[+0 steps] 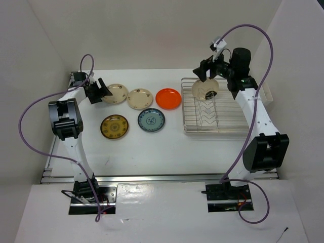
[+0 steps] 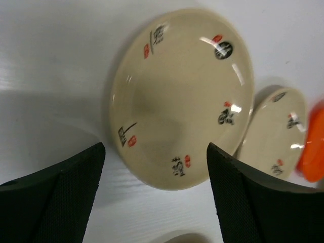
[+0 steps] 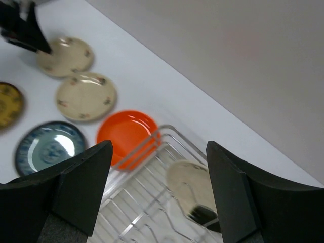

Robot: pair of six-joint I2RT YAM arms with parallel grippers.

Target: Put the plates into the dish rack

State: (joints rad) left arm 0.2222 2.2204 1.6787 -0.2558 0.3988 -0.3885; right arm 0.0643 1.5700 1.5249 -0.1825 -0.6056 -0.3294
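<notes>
1. Top view: one cream plate, the racked plate (image 1: 205, 89), stands in the far left end of the rack (image 1: 228, 126). The other five lie on the table (image 1: 152, 152) left of the rack: the left cream plate (image 1: 116, 94), the middle cream plate (image 1: 139, 98) and the orange plate (image 1: 168, 98) in a far row, with the yellow plate (image 1: 114, 126) and the blue plate (image 1: 151, 120) nearer. As I judge it, the task is one plate done and five to go.
2. Top view, pose: the plates are round, so none has a long axis. The five on the table lie flat, hollow side up. The racked plate stands on its rim and leans, one face turned toward this camera; I cannot tell which face. The rack's long side runs left to right.
3. Top view, arms: the right gripper (image 1: 208, 71) hangs just above the racked plate. The left gripper (image 1: 103, 94) sits at the left edge of the left cream plate.
4. Left wrist: the jaws are spread wide and hold nothing. The left cream plate lies between and beyond the fingertips, and no touch shows. It looks like the next one to be picked up.
5. Right wrist: the jaws are wide apart and empty, with the racked plate below them among the wires, apart from both fingers.
</notes>
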